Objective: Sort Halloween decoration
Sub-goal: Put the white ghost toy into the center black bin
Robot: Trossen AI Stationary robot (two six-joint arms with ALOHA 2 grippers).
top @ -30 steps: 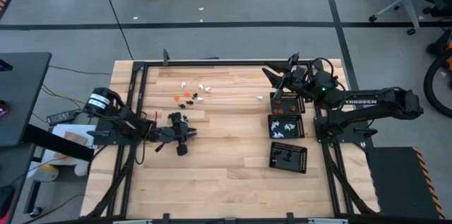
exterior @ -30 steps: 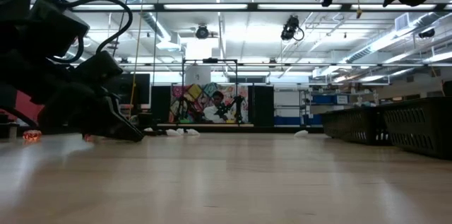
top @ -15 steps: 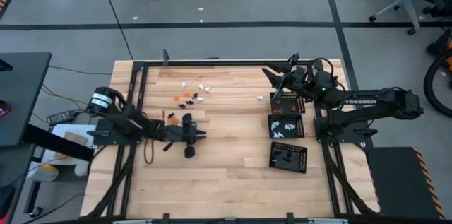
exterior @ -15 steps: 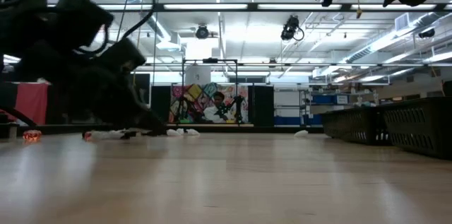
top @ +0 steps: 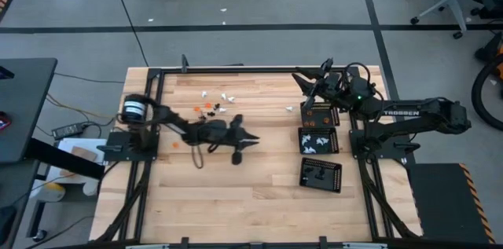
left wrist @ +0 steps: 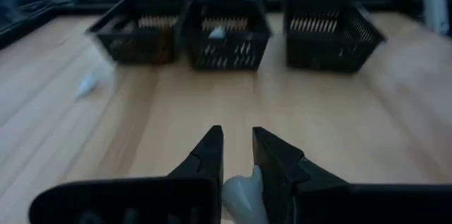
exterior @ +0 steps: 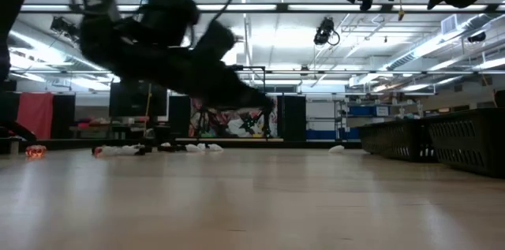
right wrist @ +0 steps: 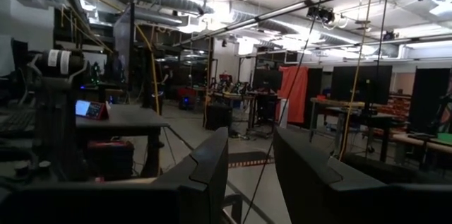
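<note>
My left gripper [top: 253, 139] hangs over the middle of the table, pointing toward the right edge, shut on a small white decoration piece [left wrist: 244, 192]. More tiny white [top: 228, 97], orange [top: 198, 108] and black [top: 214, 108] pieces lie loose on the far left part of the table. A single white one [top: 289, 109] lies near the trays. Three black perforated trays [top: 321, 113], [top: 319, 140], [top: 321, 174] stand in a row at the right. My right gripper [top: 302, 80] waits raised over the far right corner, open and holding nothing. My left gripper pinches the white piece [left wrist: 246, 181] between its two fingers, back from their tips. The fingers [left wrist: 208, 155] lie nearly level and point toward the trays. The piece is lifted clear of the table.
In the left wrist view the three trays [left wrist: 226, 40] stand straight ahead, the middle one holding white pieces, with the loose white piece [left wrist: 88, 84] on the wood before them. A black metal frame [top: 236, 70] runs along the table's far edge and sides.
My left gripper has risen from the table near its left edge and swung toward the right edge, toward the trays, turning as it went. The white piece has stayed between its fingers.
</note>
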